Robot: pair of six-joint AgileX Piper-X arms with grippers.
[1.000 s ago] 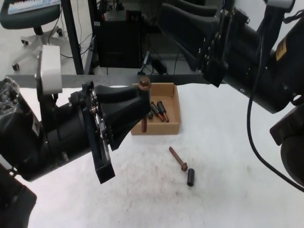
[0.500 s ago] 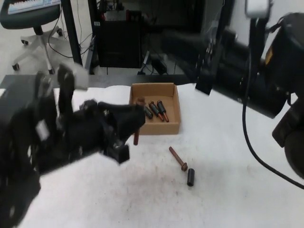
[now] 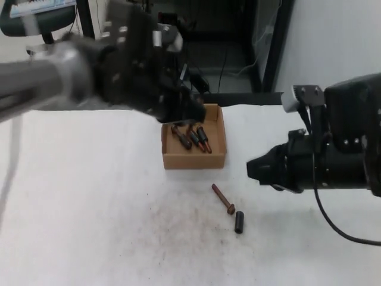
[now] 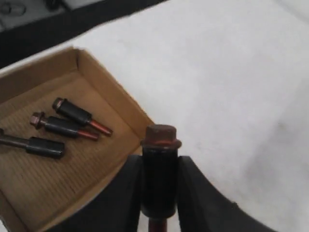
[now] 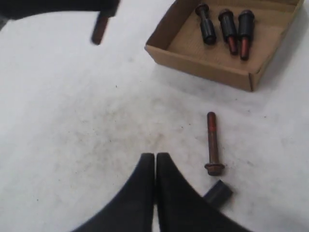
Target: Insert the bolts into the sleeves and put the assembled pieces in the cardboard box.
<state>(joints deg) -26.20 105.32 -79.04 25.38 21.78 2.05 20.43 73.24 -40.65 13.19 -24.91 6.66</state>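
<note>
The left pincer (image 4: 159,193) pinches an assembled piece (image 4: 158,174) upright by its black sleeve, close above the rim of the cardboard box (image 4: 113,99), where three finished pieces (image 4: 67,123) lie. Let go here, it could clip the wall and roll onto the worktop (image 4: 231,72). The right pincer (image 5: 155,166), pressed together and empty, hangs near the loose bolt (image 5: 212,142) and loose sleeve (image 5: 217,192), nearer than the box. Lowered unopened, it could knock them away.

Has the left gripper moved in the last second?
Yes. In the high view the left gripper, shut on a sleeved bolt, has gone from the box's near left corner to its far left corner.
</note>
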